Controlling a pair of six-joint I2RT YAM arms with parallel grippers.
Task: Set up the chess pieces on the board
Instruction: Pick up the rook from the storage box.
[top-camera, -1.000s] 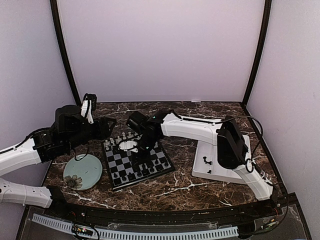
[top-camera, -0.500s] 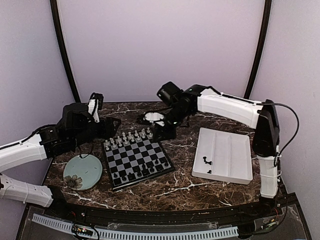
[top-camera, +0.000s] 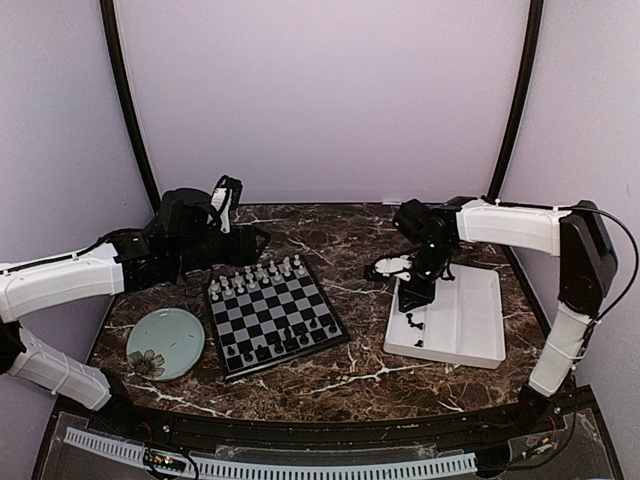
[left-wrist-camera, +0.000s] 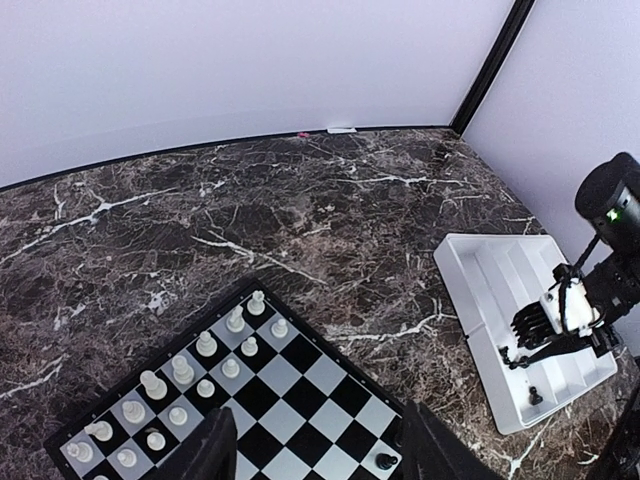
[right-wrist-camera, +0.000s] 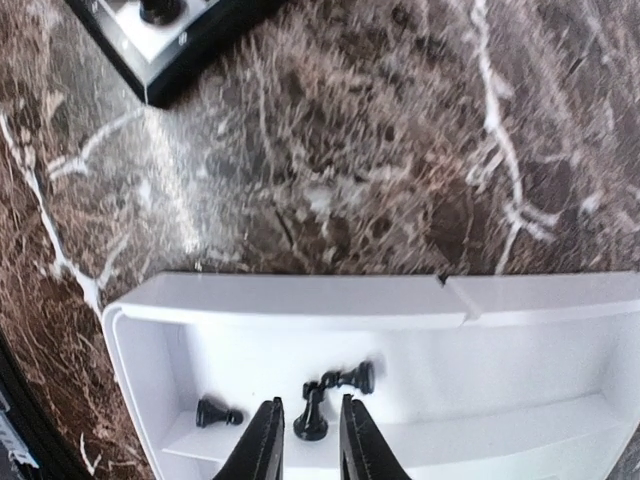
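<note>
The right tool (right-wrist-camera: 308, 435) hangs over the tray (right-wrist-camera: 300, 297), fingers parted narrowly and grasping nothing. Three black pieces (right-wrist-camera: 311, 420) lie loose below it. One lies toppled at 12 o'clock, in line with the gap. One lies toppled at 1 o'clock, its long axis running finger to finger, and a third lies at 9 o'clock. The right arm is far nearer. The left tool (left-wrist-camera: 320, 447) is released wide over the board (left-wrist-camera: 300, 400).

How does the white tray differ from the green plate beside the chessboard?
The tray is white and rectangular with raised walls; the plate is round, pale green and shallow. The tray sits right of the board and holds a few black pieces; the plate sits left, with none visible on it. Both rest on the marble table.
</note>
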